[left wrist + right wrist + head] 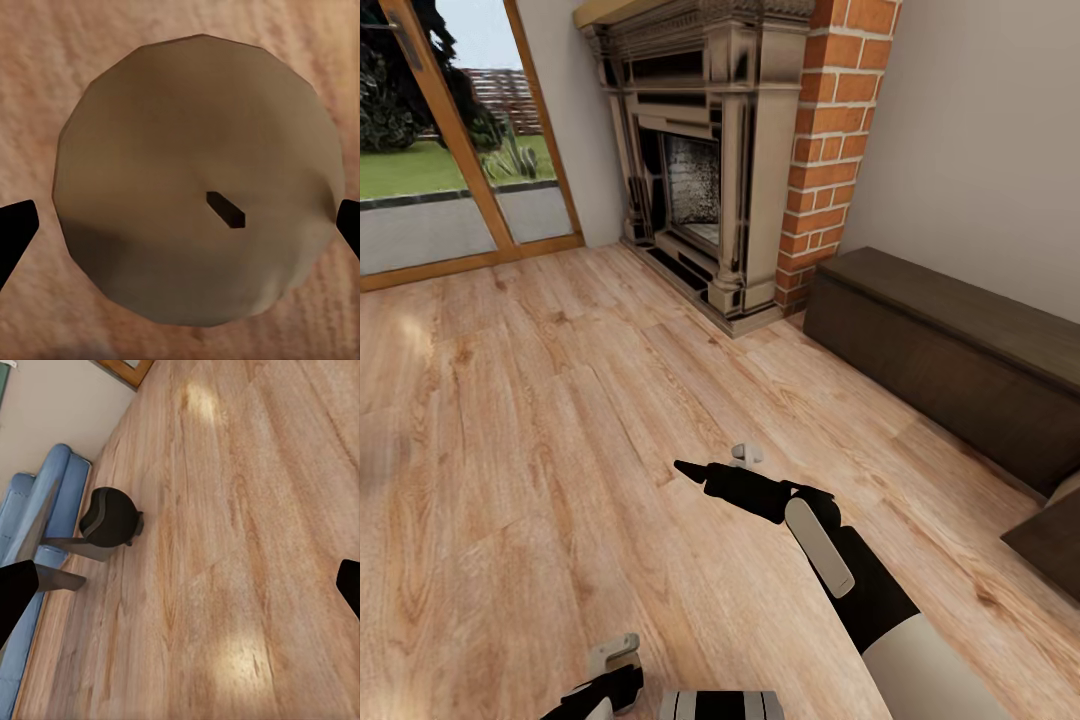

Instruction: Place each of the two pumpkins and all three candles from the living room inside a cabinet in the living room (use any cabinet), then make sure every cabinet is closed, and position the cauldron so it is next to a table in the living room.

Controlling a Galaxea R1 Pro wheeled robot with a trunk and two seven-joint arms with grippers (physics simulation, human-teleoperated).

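A grey-brown candle (187,150) with a small dark wick stands on the wood floor, seen from straight above in the left wrist view. My left gripper (180,229) is open around it, one fingertip (15,236) on each side of it. That gripper (610,672) sits at the bottom edge of the head view. My right gripper (710,462) hangs open and empty over the floor in mid-room. The black round cauldron (111,517) rests on the floor far from it. The long dark-brown cabinet (960,350) runs along the right wall.
A stone fireplace (700,160) with a brick column stands ahead, and glass doors (450,130) are at the left. A blue sofa (41,502) and a grey-brown furniture edge (45,536) lie beside the cauldron. A dark panel (1050,545) juts from the cabinet at the right edge.
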